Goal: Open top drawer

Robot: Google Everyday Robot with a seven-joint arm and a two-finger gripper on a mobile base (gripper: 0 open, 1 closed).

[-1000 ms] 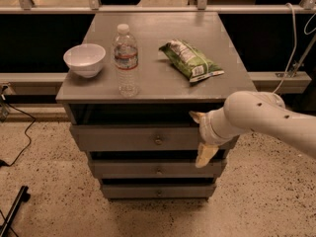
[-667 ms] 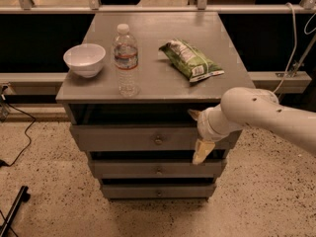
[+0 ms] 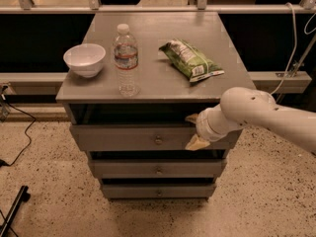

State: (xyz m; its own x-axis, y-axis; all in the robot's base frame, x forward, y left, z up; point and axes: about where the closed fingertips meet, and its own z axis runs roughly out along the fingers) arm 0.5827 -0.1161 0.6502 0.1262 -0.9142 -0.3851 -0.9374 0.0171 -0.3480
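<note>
The grey bench [image 3: 163, 90] stands in the middle of the view, with three drawers in its front face. The top drawer [image 3: 118, 138] is directly under the bench top. Its long flat front looks wider than the two fronts below, and a dark gap shows between its upper edge and the bench top. A small round knob [image 3: 158, 140] sits at the centre of this front.

The white arm [image 3: 269, 116] enters from 3 o'clock of the view and reaches left to the drawer. The claw [image 3: 193, 130] is at the right part of the top drawer front, at 3 o'clock from the knob and apart from it. It is partly closed – the two pale fingers are spread, one above the other. The upper finger [image 3: 191, 117] lies at the upper edge of the front, by the dark gap, and the lower finger [image 3: 196, 142] lies over the face of the front near its lower edge. It cannot be told if they press on the wood.

On the bench top, a white bowl [image 3: 85, 59] stands at 9 o'clock. A clear water bottle [image 3: 126, 58] with a white cap stands upright just beside it, toward the centre. A green snack bag [image 3: 190, 59] lies flat at 3 o'clock, well apart from the bottle.

The middle drawer [image 3: 123, 168] and the bottom drawer [image 3: 128, 190] – each with its own small knob – are below the claw and it does not touch them.
</note>
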